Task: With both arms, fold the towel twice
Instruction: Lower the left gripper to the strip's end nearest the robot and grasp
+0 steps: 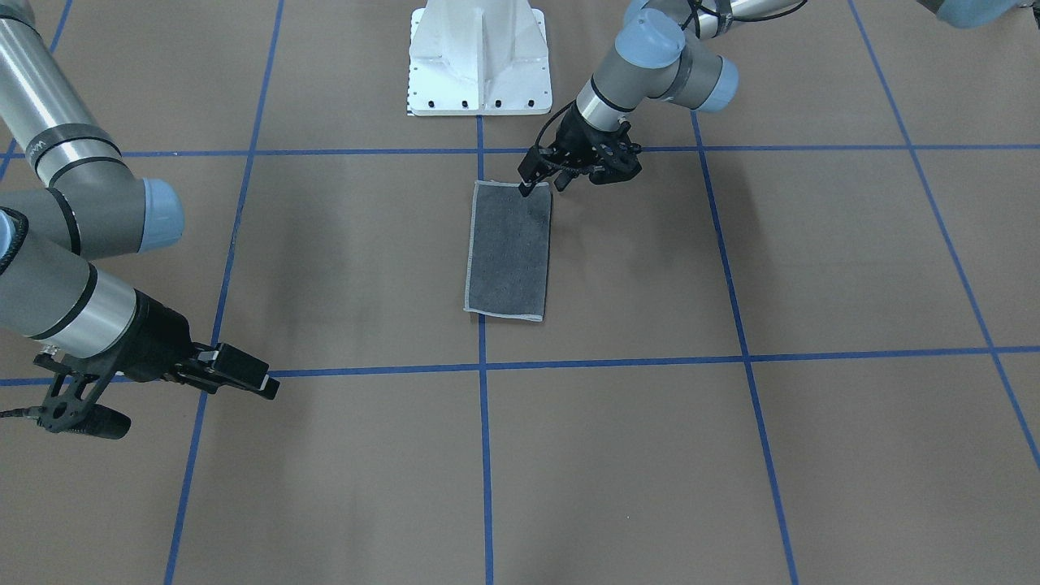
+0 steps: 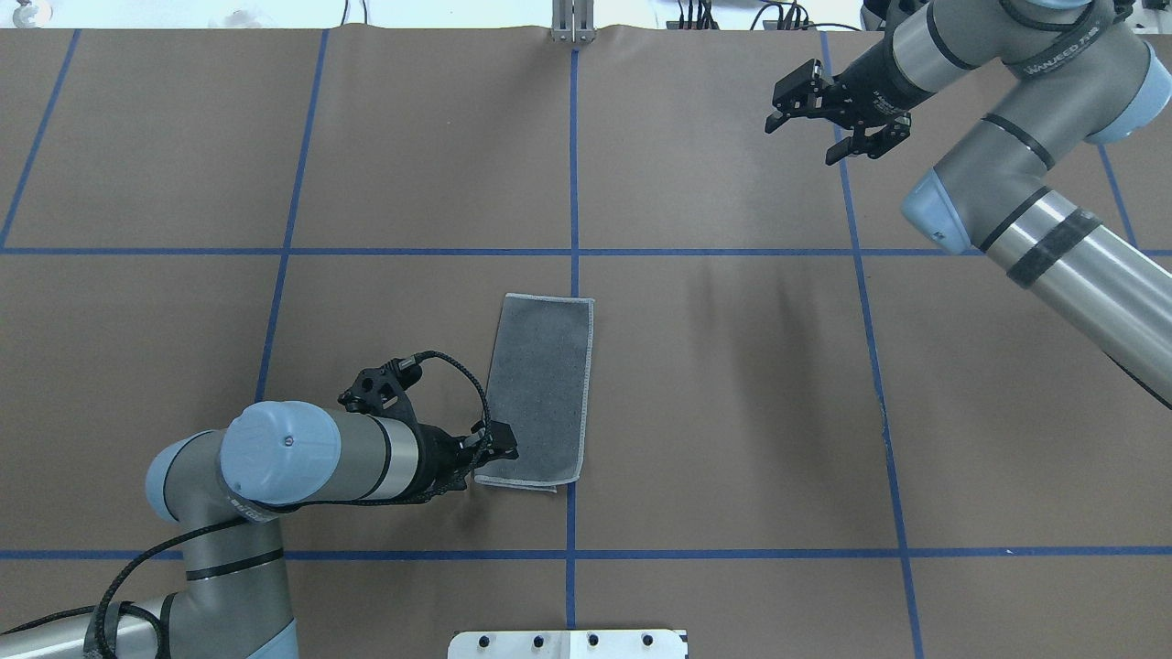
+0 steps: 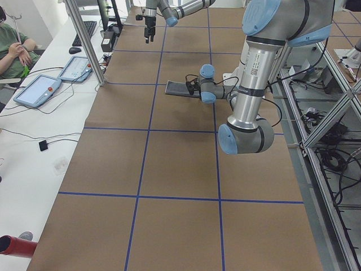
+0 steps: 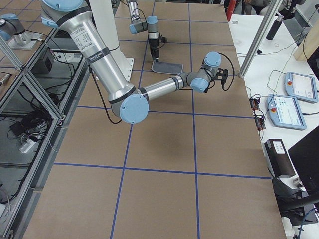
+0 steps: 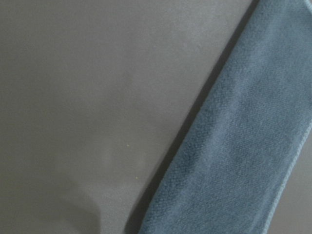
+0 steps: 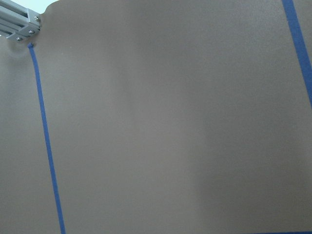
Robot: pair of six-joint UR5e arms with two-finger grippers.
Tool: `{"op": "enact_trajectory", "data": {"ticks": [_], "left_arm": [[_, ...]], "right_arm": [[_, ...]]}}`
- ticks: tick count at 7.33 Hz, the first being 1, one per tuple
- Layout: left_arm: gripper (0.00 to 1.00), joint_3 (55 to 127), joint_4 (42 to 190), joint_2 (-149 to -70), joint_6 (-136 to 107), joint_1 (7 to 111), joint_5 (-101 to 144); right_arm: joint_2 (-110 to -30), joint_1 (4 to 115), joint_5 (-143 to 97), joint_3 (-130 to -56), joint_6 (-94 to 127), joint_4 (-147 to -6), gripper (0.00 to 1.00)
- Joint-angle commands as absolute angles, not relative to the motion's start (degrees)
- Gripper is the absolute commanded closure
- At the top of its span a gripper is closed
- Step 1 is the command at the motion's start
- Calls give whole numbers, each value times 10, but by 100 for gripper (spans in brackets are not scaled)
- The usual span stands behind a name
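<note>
The towel [image 1: 508,248] lies flat near the table's middle as a narrow rectangle, dark grey face up, with a pale stitched border; no pink shows. It also shows in the overhead view [image 2: 540,384] and fills the right of the left wrist view [image 5: 234,146]. My left gripper [image 1: 542,187] is low at the towel's corner nearest the robot [image 2: 502,446]. Its jaws look wide apart at that corner, and the corner lies flat. My right gripper [image 2: 778,105] is open and empty, far from the towel near the table's far edge [image 1: 266,382].
The white pedestal base [image 1: 479,57] stands just behind the towel. Blue tape lines [image 2: 574,183] grid the brown table cover. A metal bracket [image 6: 19,24] sits at the far table edge. A desk with tablets [image 3: 36,90] and a seated person lie beyond that edge.
</note>
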State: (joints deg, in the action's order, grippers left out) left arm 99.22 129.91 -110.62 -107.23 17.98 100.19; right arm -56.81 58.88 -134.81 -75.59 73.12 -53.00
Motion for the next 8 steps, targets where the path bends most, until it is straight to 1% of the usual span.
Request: {"op": "enact_trajectory", "data": {"ticks": [1,2,5,6,8], "left_arm": [[38,990,1300,-1107,-1072,179,1002],[48,991,1300,-1107,-1072,179,1003],[89,998,1299,-1114,-1077,180,1005],[100,998,1298,-1115,-1077,180,1008],[100,998,1293,-1138,-1106,180,1008]], "right_arm": [[-568,589,-1347,-756,731,-530,0],[-569,589,-1347,-756,731,-530,0],[-569,589,-1346,-755,731,-530,0],[-569,589,-1346,-755,732,-529,0],[-570,589,-1346,-755,732,-529,0]]}}
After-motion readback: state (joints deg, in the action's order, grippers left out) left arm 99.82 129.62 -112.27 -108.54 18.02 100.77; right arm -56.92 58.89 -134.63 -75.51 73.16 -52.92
